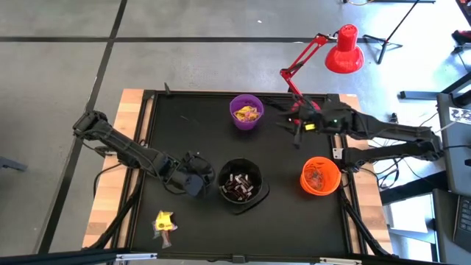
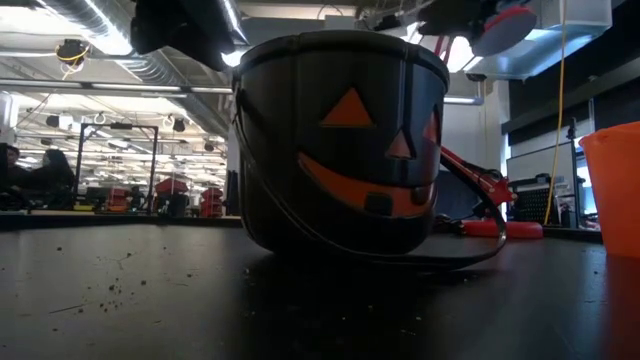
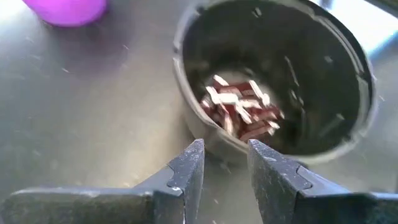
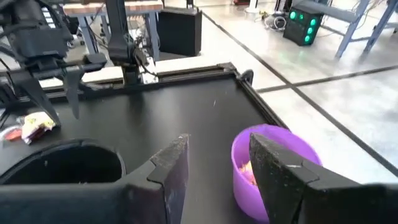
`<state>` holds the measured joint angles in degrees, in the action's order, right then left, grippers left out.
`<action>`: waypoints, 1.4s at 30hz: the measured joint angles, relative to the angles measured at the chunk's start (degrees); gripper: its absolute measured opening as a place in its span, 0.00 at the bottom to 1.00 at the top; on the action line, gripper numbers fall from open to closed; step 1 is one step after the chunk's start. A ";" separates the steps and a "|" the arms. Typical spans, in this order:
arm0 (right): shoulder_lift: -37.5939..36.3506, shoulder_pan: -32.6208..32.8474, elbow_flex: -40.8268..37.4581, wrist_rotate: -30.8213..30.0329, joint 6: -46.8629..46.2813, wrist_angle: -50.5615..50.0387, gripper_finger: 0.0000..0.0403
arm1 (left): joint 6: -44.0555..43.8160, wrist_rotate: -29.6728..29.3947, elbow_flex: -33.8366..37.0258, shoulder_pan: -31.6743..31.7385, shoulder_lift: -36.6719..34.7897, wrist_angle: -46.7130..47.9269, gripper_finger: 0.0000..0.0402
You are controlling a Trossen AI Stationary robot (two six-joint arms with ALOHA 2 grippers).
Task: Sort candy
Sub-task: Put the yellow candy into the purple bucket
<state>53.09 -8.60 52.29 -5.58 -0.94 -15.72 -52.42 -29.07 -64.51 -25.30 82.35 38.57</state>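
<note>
Candy [image 1: 165,223] lies loose on the surface's near left corner; brown pieces fill the black bucket [image 1: 223,177]. Both pincers, left [image 3: 225,163] and right [image 4: 219,163], gape empty; left should descend squarely over one wrapper.

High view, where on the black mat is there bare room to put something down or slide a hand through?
Free: the far-left stretch of the mat beside the purple bowl, and the near-right corner below the orange bowl. Crowded: the middle, where the left gripper sits against the black bucket; loose candy lies near-left.
</note>
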 joint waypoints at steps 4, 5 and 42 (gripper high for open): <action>-2.52 0.00 -2.03 -0.01 -1.33 -1.94 0.41 | -2.89 5.43 0.00 -0.41 0.00 1.90 0.29; -2.98 0.00 -2.74 0.00 -1.66 -2.10 0.41 | -4.55 7.00 0.00 -0.58 0.00 3.32 0.29; -4.54 0.00 -8.17 2.17 -3.95 2.70 0.41 | -50.97 31.51 0.26 -25.88 14.05 15.79 0.59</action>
<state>48.56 -8.60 44.12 -3.42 -4.89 -13.02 -103.39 2.45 -64.25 -51.18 96.40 54.36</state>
